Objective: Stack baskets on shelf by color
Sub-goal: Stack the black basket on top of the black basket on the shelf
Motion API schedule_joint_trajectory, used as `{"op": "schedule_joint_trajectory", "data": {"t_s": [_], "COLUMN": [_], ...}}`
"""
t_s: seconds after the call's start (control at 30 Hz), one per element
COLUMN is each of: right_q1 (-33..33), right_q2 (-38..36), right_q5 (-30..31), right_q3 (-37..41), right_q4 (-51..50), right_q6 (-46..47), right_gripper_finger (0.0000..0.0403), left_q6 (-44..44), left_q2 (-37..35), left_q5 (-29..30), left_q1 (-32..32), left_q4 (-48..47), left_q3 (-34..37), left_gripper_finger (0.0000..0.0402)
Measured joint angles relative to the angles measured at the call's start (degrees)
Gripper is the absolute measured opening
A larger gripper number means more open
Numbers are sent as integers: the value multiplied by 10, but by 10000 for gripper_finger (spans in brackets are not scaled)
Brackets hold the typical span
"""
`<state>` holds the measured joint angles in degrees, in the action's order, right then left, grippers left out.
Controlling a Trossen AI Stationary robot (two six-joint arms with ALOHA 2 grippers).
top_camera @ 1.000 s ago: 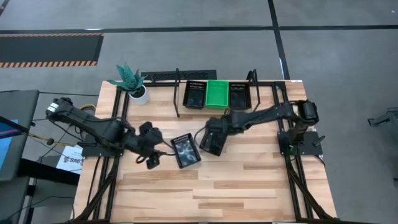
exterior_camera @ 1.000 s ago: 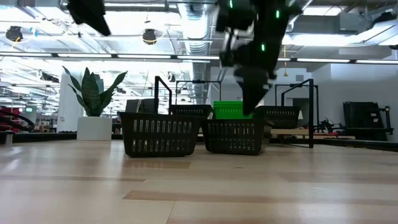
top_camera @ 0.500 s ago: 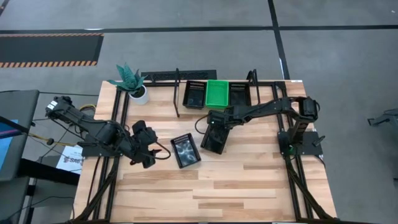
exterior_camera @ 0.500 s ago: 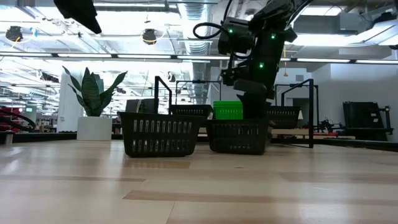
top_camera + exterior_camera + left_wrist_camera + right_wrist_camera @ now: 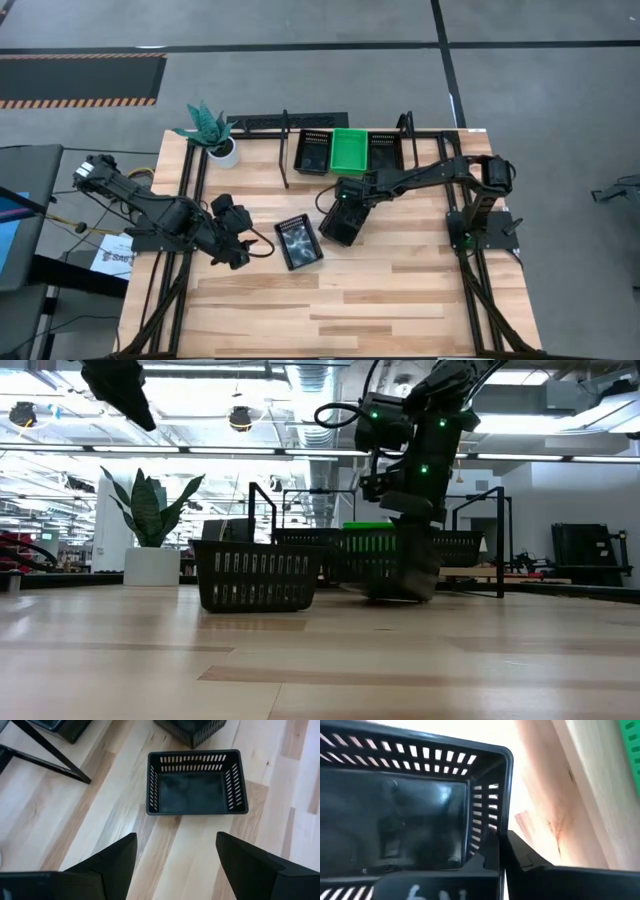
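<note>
Progress: three perforated plastic baskets (image 5: 350, 150) sit at shelf | right pincer (image 5: 343, 203) clamps black mesh basket (image 5: 341, 224) | left pincer (image 5: 238, 250) released.

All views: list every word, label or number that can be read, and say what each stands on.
Nothing can be quoted with confidence.
White sheet left of the table: printed lettering, too small to read.
Dark surface in the foreground of the right wrist view: white handwritten marks, too blurred to read.
Black basket: no text visible.

Two baskets (image 5: 298, 243) (image 5: 338, 226) sit side by side before the shelf (image 5: 290, 125).
</note>
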<state>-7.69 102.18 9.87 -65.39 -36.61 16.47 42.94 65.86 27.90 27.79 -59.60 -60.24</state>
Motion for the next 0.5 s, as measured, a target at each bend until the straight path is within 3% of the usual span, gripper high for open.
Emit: {"op": "schedule_joint_trajectory", "data": {"t_s": [0.3,0.5], "right_q1": [2,0], "right_q2": [-12,-73], "right_q5": [-15,-18], "right_q3": [-16,-38], "right_q4": [-1,-24], "right_q6": [0,-7], "right_gripper_finger": [7,5], "left_q6": [9,13], "left_q2": [0,0], "left_q5": [0,0], "left_q1": [0,0], "left_q4": [1,1], "left_q3": [4,4], "left_gripper_finger": [261,261]}}
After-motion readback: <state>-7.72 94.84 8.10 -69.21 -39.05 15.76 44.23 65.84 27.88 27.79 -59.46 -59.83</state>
